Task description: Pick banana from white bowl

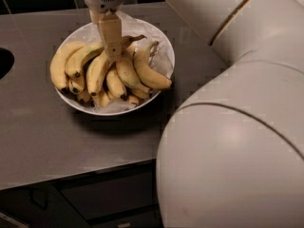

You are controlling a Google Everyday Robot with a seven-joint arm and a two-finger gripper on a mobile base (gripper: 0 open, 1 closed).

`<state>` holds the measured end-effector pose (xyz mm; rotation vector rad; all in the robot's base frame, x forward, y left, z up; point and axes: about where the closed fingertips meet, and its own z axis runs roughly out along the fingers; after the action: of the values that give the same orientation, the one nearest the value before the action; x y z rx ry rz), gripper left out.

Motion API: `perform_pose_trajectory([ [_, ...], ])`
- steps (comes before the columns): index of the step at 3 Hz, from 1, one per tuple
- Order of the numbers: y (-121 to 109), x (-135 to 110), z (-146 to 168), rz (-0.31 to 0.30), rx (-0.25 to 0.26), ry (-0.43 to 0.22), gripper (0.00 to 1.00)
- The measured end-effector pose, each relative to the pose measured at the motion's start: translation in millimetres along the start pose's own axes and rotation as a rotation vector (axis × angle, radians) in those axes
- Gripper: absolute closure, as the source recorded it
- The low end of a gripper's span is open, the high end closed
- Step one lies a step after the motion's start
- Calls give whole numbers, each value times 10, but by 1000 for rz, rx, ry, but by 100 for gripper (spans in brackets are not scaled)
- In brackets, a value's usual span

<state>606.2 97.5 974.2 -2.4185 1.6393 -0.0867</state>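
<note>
The white bowl (pixel 164 51), lined with crinkled white paper, stands on the grey counter and holds several yellow bananas. The banana (pixel 148 73), long and gently curved with a dark tip, lies at the right side of the pile, its stem pointing to the back. My gripper (pixel 114 56) comes straight down from the top of the view onto the middle of the bunch, just left of that banana, at the stems of the middle bananas. It hides what lies under it.
The grey counter (pixel 42 127) has its front edge below the bowl, with dark cabinets under it. A dark round opening (pixel 4 63) sits at the left edge. My large white arm (pixel 237 127) fills the right side.
</note>
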Motion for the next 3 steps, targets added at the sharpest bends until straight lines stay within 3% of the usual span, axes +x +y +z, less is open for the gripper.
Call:
perform_pose_trajectory([
  [1, 80, 55, 62, 23, -24, -17, 31],
  [3, 137, 32, 50, 32, -40, -18, 31],
])
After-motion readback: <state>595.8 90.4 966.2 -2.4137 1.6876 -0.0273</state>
